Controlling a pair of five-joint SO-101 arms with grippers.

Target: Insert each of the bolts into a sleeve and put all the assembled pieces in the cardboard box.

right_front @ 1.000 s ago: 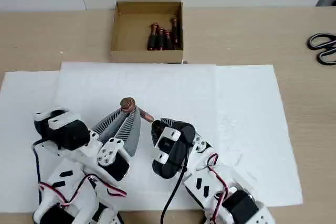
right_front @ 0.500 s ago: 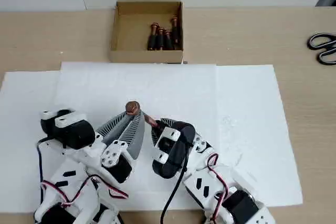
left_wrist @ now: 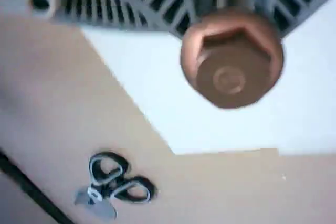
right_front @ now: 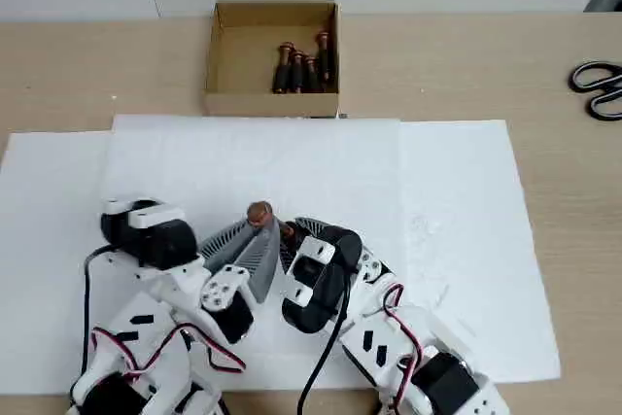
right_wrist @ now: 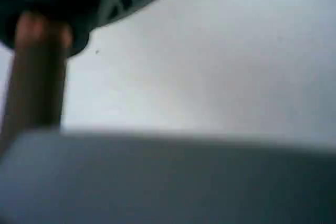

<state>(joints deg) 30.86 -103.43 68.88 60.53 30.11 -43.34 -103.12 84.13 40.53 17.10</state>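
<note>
While the left gripper (right_front: 258,228) stays clenched on the copper bolt (right_front: 259,212) above the white paper (right_front: 408,172), it has carried the bolt rightward since a second ago. It is now just beside the right gripper (right_front: 291,232). Bare paper lies open ahead, up to the cardboard box (right_front: 222,55).

You have open white paper (right_front: 321,157) on the near side of the cardboard box (right_front: 262,104). Inside it, assembled pieces (right_front: 303,65) crowd the right half. Scissors (right_front: 598,87) lie well to its right.
</note>
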